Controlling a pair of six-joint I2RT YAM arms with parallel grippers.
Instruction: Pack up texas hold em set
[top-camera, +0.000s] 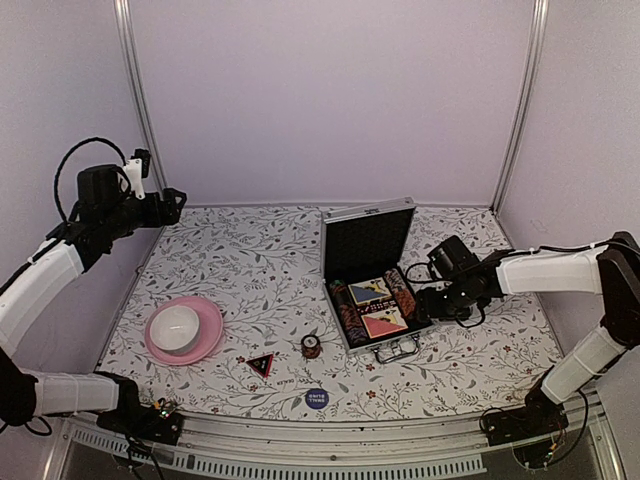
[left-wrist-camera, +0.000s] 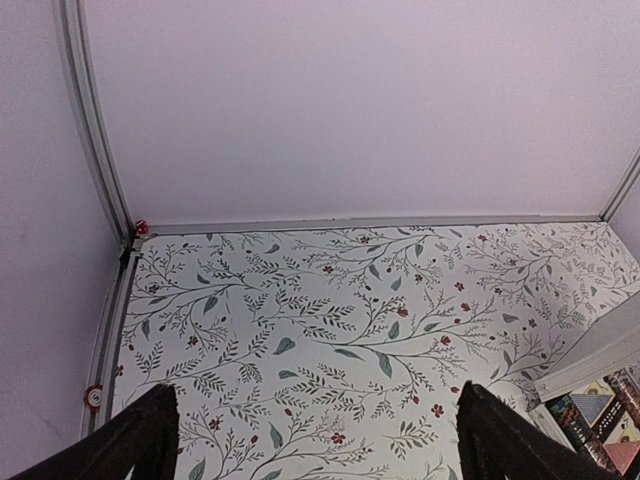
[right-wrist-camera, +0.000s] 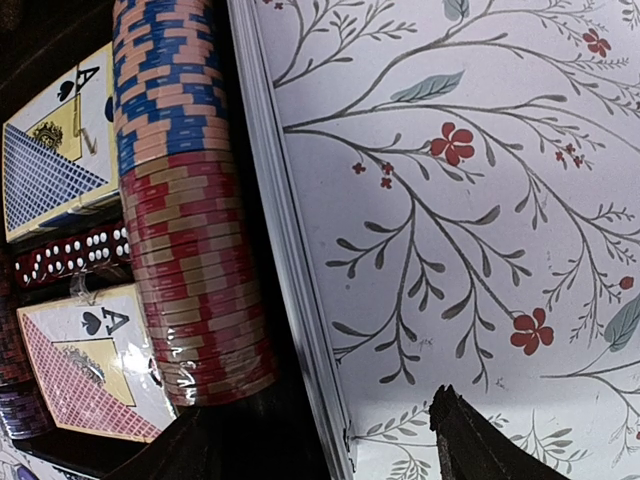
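Observation:
The silver case (top-camera: 357, 213) stands open right of centre, lid upright. Its black tray holds two card decks (top-camera: 375, 305) and rows of striped poker chips (right-wrist-camera: 185, 200). My right gripper (top-camera: 426, 296) is open at the case's right side. Its jaws straddle the metal rim (right-wrist-camera: 290, 250), one finger (right-wrist-camera: 230, 445) inside by the chips and the other over the cloth. A red-black triangle (top-camera: 261, 364), a small dark round piece (top-camera: 311, 345) and a blue disc (top-camera: 316, 398) lie loose on the table. My left gripper (top-camera: 170, 207) hangs open, high at the far left, holding nothing.
A pink plate (top-camera: 205, 335) with a white bowl (top-camera: 176, 323) sits at the front left. Purple walls with metal posts (top-camera: 138, 100) close in the flowered table. The case's corner (left-wrist-camera: 600, 400) shows low right in the left wrist view. Dice (right-wrist-camera: 70, 262) lie between the decks.

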